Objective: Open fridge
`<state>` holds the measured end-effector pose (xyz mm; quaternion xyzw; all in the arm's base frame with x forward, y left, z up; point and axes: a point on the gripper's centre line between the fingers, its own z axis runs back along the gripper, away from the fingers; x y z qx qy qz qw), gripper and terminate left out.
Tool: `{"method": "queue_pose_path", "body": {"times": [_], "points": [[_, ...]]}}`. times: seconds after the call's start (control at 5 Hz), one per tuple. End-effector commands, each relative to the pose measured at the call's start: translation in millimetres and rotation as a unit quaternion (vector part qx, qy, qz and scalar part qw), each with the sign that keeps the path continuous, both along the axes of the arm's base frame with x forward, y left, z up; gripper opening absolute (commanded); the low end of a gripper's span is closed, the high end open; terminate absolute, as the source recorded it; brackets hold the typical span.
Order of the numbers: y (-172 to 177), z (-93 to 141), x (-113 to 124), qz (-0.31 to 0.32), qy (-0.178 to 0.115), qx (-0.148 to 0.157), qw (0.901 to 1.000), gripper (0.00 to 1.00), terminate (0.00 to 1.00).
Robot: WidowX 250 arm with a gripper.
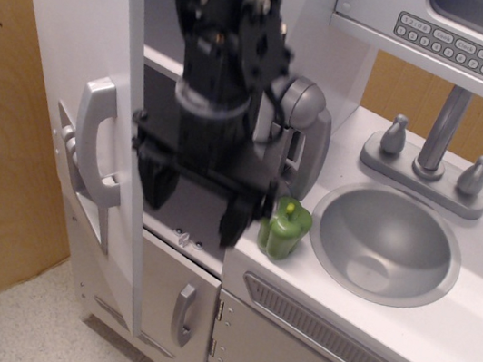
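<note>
The fridge door (72, 35) stands swung open to the left, edge-on, with its curved grey handle (93, 144) facing me. Behind it the fridge interior (157, 94) shows a white shelf and a dark back wall, mostly covered by my arm. My black gripper (195, 215) hangs in front of the fridge opening, to the right of the door and apart from the handle. Its two fingers (158, 188) point down, spread apart, with nothing between them.
A green toy pepper (284, 228) sits on the counter just right of the gripper, under a grey wall phone (303, 127). The sink (385, 243), the faucet (439, 130) and the microwave (444, 34) are to the right. The lower door's short handle (183, 314) and a vent panel (323, 334) are below.
</note>
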<state>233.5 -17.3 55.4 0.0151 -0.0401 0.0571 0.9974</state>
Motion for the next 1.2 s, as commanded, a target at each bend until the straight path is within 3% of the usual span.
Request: {"method": "queue_pose_path", "body": {"times": [0.0,0.2,0.4,1.0], "points": [[14.7,36.0,46.8,0.057,-0.042,-0.014,0.9974,1.00,0.00],[38.7,38.6,51.7,0.101,-0.032,0.003,0.9944,1.00,0.00],[58.5,38.7,39.4,0.133,-0.002,0.019,0.9910,1.00,0.00],[106.8,40.7,-15.2,0.182,0.028,0.076,0.9799,1.00,0.00]]}}
